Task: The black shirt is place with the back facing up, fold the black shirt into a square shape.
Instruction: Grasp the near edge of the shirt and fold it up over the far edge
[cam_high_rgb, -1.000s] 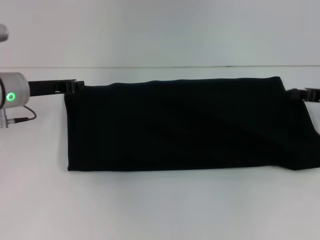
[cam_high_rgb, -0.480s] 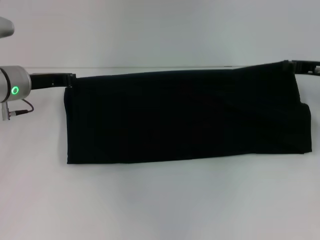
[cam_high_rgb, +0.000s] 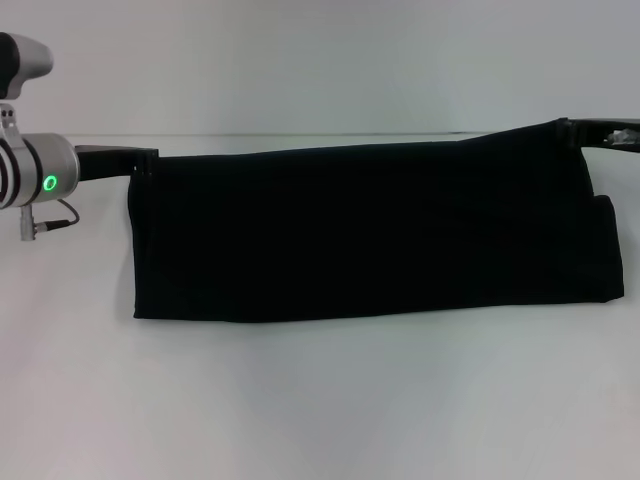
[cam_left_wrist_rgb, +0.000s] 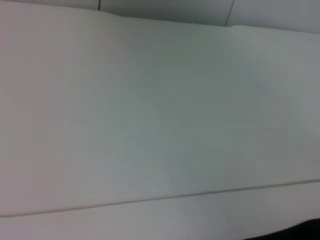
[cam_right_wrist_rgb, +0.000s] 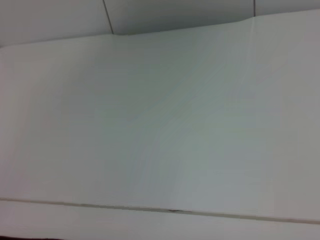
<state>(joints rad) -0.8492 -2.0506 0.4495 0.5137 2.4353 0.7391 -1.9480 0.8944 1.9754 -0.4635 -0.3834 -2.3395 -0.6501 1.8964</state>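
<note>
The black shirt (cam_high_rgb: 370, 235) is stretched out as a wide folded band across the head view. Its upper edge is held up at both ends and its lower edge rests on the white table (cam_high_rgb: 320, 400). My left gripper (cam_high_rgb: 143, 160) is shut on the upper left corner. At the upper right corner, slightly higher, my right gripper (cam_high_rgb: 574, 128) is also shut on the cloth. On the right end a short flap (cam_high_rgb: 606, 250) hangs down. Both wrist views show mostly the pale wall beyond the white table, with a dark sliver (cam_left_wrist_rgb: 307, 234) in one corner of the left wrist view.
The table's far edge (cam_high_rgb: 300, 136) runs just behind the shirt, with a pale wall beyond it. White table surface lies in front of the shirt. The left arm's silver wrist with a green light (cam_high_rgb: 45, 182) is at the far left.
Both grippers have lifted the shirt's upper edge, the right corner most. The cloth has pulled taut, and the bulging right end has drawn in and up from the frame edge.
</note>
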